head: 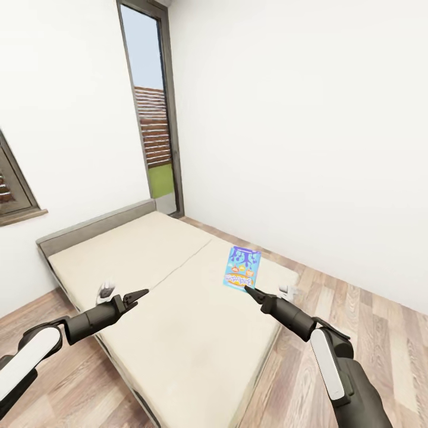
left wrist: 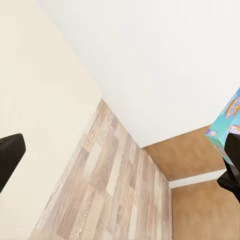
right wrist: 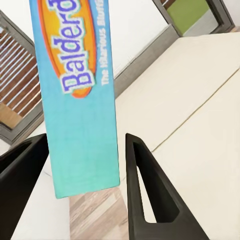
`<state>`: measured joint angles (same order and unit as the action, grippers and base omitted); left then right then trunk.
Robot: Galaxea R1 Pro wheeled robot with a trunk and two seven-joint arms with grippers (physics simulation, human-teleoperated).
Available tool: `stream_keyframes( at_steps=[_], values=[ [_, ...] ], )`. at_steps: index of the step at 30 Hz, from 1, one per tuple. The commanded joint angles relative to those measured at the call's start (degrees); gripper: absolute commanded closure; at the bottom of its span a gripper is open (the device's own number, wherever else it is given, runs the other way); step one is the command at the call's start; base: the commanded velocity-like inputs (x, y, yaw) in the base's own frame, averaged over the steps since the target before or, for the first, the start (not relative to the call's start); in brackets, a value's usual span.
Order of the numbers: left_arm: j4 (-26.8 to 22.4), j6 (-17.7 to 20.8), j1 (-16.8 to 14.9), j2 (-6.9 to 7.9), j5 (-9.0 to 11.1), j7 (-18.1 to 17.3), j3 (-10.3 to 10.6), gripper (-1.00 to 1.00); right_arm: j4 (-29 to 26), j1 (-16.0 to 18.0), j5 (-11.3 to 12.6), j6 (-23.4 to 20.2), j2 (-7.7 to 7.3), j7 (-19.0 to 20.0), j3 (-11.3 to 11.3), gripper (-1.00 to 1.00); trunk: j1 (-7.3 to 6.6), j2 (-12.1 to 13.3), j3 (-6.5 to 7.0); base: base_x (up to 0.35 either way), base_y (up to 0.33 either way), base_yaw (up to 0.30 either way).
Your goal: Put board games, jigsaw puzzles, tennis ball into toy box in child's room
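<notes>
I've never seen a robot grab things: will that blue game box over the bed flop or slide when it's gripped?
The blue game box looks flat and rigid, so probably stiff. Its glossy print may be slippery between the right gripper fingers. Thin, so likely light.

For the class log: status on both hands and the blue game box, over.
Right hand closed, fingers gripping the blue game box's near edge. Left hand open, empty, over the bed. Box held over bed. Nothing in the way.

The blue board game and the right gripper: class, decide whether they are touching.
Yes, touching. In the right wrist view the blue board game is gripped between the right gripper's fingers.
</notes>
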<state>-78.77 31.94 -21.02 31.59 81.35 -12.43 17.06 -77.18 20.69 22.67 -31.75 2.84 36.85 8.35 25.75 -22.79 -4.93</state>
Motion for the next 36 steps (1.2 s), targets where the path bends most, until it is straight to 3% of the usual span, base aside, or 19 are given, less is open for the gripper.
stream_keyframes(
  at_steps=[1,36],
  values=[
    [0.0,0.1,-0.1,0.05,0.3,0.0,0.1,-1.00,0.0,0.1,0.3,-0.4,0.06,0.2,0.2,1.00,0.04,-0.1,-0.13,0.006,-0.012,0.043],
    [0.0,0.1,-0.1,0.05,0.3,0.0,0.2,-1.00,0.0,0.1,0.4,-0.4,0.06,0.2,0.1,1.00,0.04,-0.1,0.00,-0.005,-0.134,0.082]
  ],
)
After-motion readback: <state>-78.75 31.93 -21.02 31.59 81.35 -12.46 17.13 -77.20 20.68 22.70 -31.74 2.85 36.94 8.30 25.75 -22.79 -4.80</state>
